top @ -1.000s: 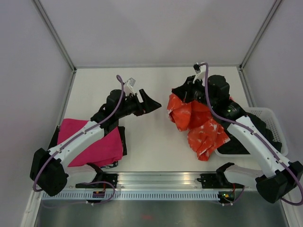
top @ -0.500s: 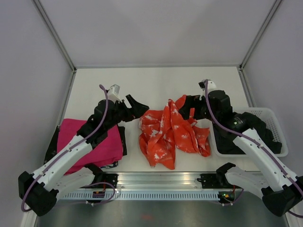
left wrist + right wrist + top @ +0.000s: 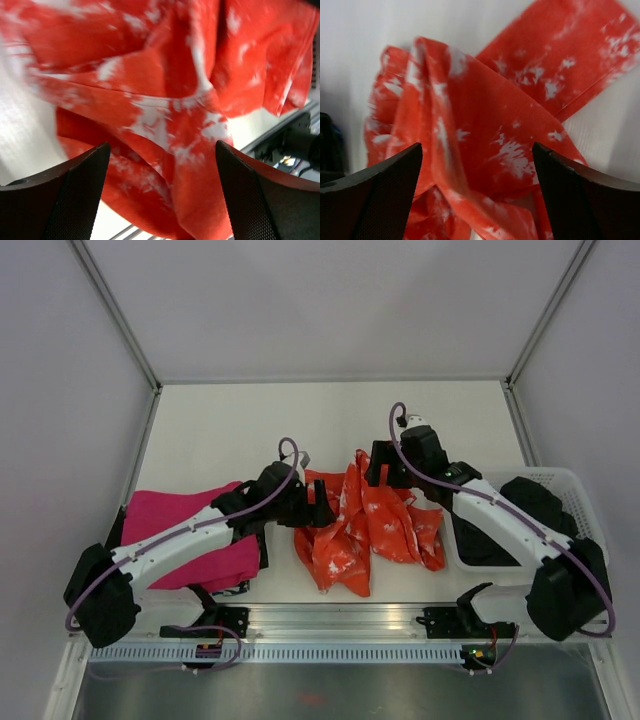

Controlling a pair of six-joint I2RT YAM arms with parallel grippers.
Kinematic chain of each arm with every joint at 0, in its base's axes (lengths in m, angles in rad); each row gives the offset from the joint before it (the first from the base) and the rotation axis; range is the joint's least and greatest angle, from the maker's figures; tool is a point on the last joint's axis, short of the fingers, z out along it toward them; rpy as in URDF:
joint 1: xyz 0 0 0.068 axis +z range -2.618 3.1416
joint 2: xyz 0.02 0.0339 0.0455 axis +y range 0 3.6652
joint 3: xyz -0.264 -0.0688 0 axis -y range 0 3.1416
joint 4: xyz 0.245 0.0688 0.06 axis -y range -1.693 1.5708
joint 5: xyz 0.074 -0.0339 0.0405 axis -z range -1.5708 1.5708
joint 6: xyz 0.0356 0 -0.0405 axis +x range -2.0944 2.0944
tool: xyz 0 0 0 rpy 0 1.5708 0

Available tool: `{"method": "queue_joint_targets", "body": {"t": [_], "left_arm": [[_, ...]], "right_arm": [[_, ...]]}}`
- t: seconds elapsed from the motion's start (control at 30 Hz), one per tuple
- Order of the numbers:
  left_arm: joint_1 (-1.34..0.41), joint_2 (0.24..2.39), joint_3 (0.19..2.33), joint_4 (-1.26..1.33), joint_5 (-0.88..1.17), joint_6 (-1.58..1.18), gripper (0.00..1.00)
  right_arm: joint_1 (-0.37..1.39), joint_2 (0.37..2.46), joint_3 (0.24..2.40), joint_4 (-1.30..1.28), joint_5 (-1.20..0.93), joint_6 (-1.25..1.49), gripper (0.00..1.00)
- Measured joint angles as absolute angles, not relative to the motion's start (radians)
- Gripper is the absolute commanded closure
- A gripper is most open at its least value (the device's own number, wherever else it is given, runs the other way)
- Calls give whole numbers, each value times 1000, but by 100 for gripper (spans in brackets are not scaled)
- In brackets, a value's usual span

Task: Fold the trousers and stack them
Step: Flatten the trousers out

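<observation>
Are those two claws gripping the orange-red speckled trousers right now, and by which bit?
Nothing is held. The left gripper and the right gripper are both open above the crumpled trousers, which lie loose on the table.

pink folded cloth [image 3: 160,508], white basket [image 3: 565,476]

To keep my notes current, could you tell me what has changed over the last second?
The right gripper carried the trousers left from by the basket to the middle of the table and let go; they now lie crumpled there, with it open over their far edge. The left gripper, open throughout, swung in to their left edge. The pink cloth and basket stayed put.
</observation>
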State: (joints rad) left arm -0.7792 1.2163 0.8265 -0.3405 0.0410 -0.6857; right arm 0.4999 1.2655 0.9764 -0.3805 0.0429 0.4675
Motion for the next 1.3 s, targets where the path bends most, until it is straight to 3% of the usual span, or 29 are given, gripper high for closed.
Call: {"method": "queue_joint_targets", "body": {"t": [0.1,0.2,0.23,0.27,0.3,0.33,0.37,0.4,0.6,0.77,0.93,0.97,1.03,1.07,1.1,1.13,1.17,1.2,1.3], "left_arm": [[-848,1251,839,-333,51,-674,14],[-895,1294,841,-314,55,-668,24],[-903,1312,841,-305,58,-668,26],[-908,1331,841,-297,61,-667,32],[-910,1347,841,-291,64,-667,55],[-912,1357,841,-285,64,-671,67],[-912,1367,841,-279,64,-664,91],[-912,1375,842,-278,62,-660,98],[-865,1398,964,-361,20,-592,98],[-641,1393,1205,-390,4,-498,98],[-453,1369,1380,-395,-2,-415,98],[-444,1361,1397,-393,3,-398,98],[-445,1337,1399,-395,19,-370,98],[-451,1327,1388,-395,35,-359,93],[-453,1316,1370,-392,46,-348,82],[-454,1301,1338,-394,71,-329,66],[-454,1286,1299,-398,106,-310,32],[-454,1270,1254,-400,134,-295,22],[-455,1210,1119,-433,178,-295,10]], "right_arm": [[500,1377,955,-361,25,468,8],[500,1411,954,-341,15,465,29],[500,1413,954,-329,11,463,65],[500,1414,954,-313,1,458,87],[500,1416,954,-299,-9,461,100],[500,1419,954,-289,-17,462,100],[500,1422,955,-284,-27,466,100],[500,1424,958,-285,-33,466,100],[500,1411,1106,-346,-47,438,100],[501,1306,1279,-347,-124,437,100],[606,1052,1160,-276,-221,531,100],[645,995,1090,-263,-242,555,100],[707,923,953,-293,-273,603,69],[726,908,884,-312,-282,624,26],[737,904,835,-342,-291,639,6],[746,906,782,-388,-298,651,2],[748,909,743,-450,-300,657,2],[749,905,723,-514,-294,661,2],[749,865,767,-633,-222,659,2]]}}
